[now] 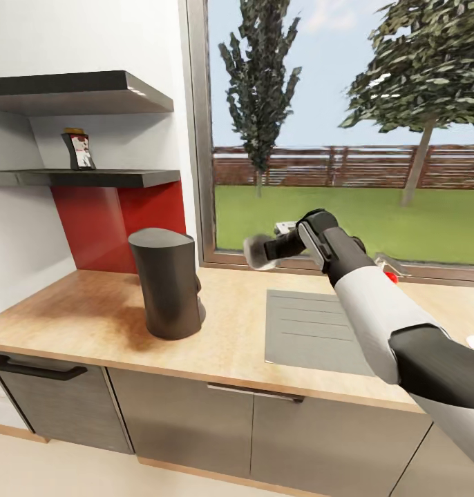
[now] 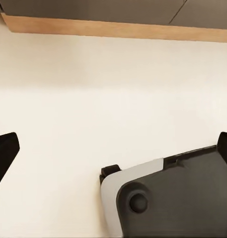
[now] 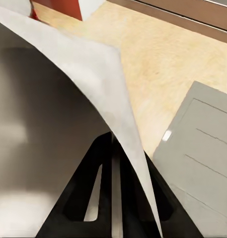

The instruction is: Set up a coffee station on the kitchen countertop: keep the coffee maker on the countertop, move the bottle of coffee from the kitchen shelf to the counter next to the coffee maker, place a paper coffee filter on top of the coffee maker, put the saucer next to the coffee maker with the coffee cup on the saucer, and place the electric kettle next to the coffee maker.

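The right gripper (image 1: pixel 268 250) is clamped on the filter (image 1: pixel 253 250), holding it up in the air above the table (image 1: pixel 92 310), between the coffee maker (image 1: pixel 166 283) and the window, over the sink's (image 1: pixel 313 331) far-left corner. The right wrist view shows why the hold works: the two fingers (image 3: pixel 83 198) meet on the narrow lower edge of the sheet, so the wide fan of paper stands free ahead of them and could be laid down flat on something without the fingers getting in the way. The filter (image 3: pixel 58 119) looks thin, pale grey-white, gently curved and slightly curled at its edge; it would probably flex or flutter if moved fast. The coffee maker, a tall near-black column with a slanted flat top, stands on the table's left part, well to the left of the filter and with its top about level with it, so I judge the carry toward that top is under way but unfinished. The bottle (image 1: pixel 79 150) stands on the shelf (image 1: pixel 92 178) at far left, above the red wall panel. The left gripper's (image 2: pixel 113 148) dark fingertips sit at opposite edges of its wrist view, spread wide with nothing between them, facing the pale floor (image 2: pixel 93 99).
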`<state>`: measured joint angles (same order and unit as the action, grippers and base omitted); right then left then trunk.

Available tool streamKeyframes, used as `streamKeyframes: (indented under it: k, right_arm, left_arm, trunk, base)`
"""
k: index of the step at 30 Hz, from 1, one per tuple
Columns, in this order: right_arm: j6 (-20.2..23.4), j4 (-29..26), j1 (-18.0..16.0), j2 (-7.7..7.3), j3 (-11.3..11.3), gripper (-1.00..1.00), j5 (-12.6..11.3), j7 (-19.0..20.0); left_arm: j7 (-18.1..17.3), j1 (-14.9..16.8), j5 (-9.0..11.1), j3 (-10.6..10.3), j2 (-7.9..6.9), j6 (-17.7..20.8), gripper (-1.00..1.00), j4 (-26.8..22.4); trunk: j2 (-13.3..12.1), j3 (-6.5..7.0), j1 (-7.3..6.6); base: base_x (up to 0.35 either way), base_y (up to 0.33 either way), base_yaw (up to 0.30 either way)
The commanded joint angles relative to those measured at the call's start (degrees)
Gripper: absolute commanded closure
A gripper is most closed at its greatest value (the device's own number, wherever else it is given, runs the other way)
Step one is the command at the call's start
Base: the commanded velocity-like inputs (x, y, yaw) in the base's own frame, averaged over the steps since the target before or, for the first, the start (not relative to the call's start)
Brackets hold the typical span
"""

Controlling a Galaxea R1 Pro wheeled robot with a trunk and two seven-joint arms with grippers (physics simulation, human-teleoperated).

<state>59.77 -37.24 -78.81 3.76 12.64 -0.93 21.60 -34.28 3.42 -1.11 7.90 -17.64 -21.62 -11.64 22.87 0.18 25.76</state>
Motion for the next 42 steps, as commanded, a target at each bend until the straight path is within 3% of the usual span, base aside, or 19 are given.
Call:
streamKeyframes:
  k: [1,6,14,17,20,25,29,36,39,42]
  right_arm:
    - [0.2,0.3,-0.2,0.04,0.3,1.0,-0.2,0.1]
    - [0.2,5.6,-6.5,0.44,0.9,1.0,-0.3,1.0]
    - [0.2,29.8,-23.5,0.68,0.8,1.0,-2.8,1.2]
    - [0.2,34.3,-28.3,1.17,0.8,1.0,-3.4,1.2]
    - [0.2,35.4,-30.7,2.12,0.7,1.0,-3.6,1.2]
    - [0.2,35.5,-31.5,2.77,0.1,1.0,-4.0,1.2]
    - [0.2,35.5,-31.6,2.54,-5.1,1.0,-4.1,1.3]
    - [0.2,35.8,-31.7,0.51,-18.9,1.0,-4.1,1.3]
    - [0.2,35.8,-31.7,0.09,-21.2,1.0,-4.1,1.3]
    - [0.2,35.8,-31.7,-0.19,-22.0,1.0,-4.1,1.3]
  left_arm:
    - [-0.3,0.0,-0.3,0.4,0.02,-0.1,-1.0,0.1]
    - [-0.3,-0.1,-2.0,0.4,0.02,-0.1,-1.0,0.2]
    - [-0.1,-0.4,-2.3,0.4,0.08,0.1,-1.0,0.2]
    - [0.1,-0.4,-2.3,0.4,0.23,0.1,-1.0,0.2]
    - [0.1,-0.4,-2.3,0.5,0.3,0.1,-1.0,0.2]
    - [0.2,-0.4,-2.3,0.6,0.39,0.1,-1.0,0.2]
    - [0.2,-0.4,-2.4,0.6,0.48,0.1,-1.0,0.3]
    - [0.2,-0.4,-2.4,0.6,0.5,0.2,-1.0,0.3]
    - [0.2,-0.4,-2.4,0.6,0.5,0.2,-1.0,0.3]
    - [0.2,-0.4,-2.4,0.6,0.5,0.1,-1.0,0.9]
  trunk:
    - [0.0,-0.03,0.02]
    - [0.0,-0.03,0.02]
    - [0.0,-0.03,0.02]
    - [0.0,-0.03,0.02]
    - [0.0,-0.03,0.02]
    - [0.0,-0.03,0.02]
    - [0.0,-0.03,0.02]
    - [0.0,-0.03,0.02]
    - [0.0,-0.03,0.02]
    - [0.0,-0.03,0.02]
  base:
    - [0.0,0.0,0.0]
    - [0.0,0.0,0.0]
    - [0.0,0.0,0.0]
    - [0.0,0.0,0.0]
    - [0.0,0.0,0.0]
    - [0.0,0.0,0.0]
    - [0.0,0.0,0.0]
    - [0.0,0.0,0.0]
    - [0.0,0.0,0.0]
    - [0.0,0.0,0.0]
